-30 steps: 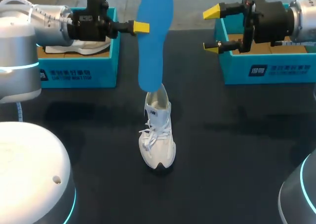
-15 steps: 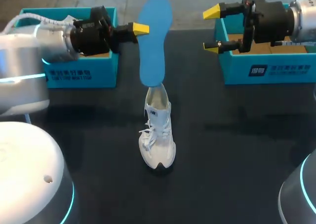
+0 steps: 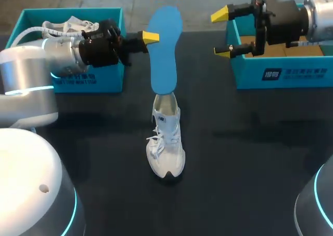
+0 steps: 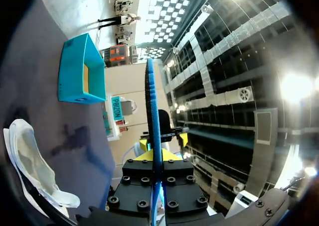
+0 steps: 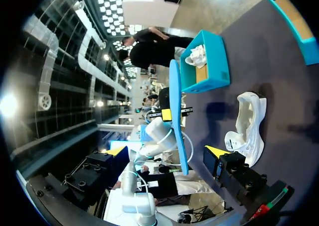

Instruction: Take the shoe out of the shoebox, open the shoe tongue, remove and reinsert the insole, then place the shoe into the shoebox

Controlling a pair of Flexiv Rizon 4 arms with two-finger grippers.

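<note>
Head view: the left tool point(image 3: 151, 38) is clamped on 1 long edge of the blue insole point(image 3: 165, 51), near its far half. The left wrist view confirms this, with the insole point(image 4: 152, 111) edge-on between the 2 yellow tips. The insole is held roughly level, broad end away from the robot. Its narrow near end is in the air, well above the white shoe point(image 3: 166, 142).

The shoe stands on its sole mid-tabletop point(image 3: 250, 158), toe toward the robot, laces loose, and nothing holds it. The right tool point(image 3: 222, 32) is spread wide and grips nothing. It hovers at the near left corner of the right shoebox point(image 3: 281, 72), well apart from the shoe. The left shoebox point(image 3: 112, 69) contains a second white shoe point(image 3: 67, 24).

Assessment: the insole step is in hand and the shoe is out of its box. Return to the box is outstanding.

Recommendations for seating the insole:
1. Centre the narrow end over the opening.
2. Lean the insole forward toward the toe, so it slides along the footbed and does not jam against the heel.
3. Feed slowly. The thin foam is likely to buckle if pushed from so far up its length.
4. Bring the right tool in to steady the heel or hold the tongue back. The unrestrained shoe may tip or skid.
</note>
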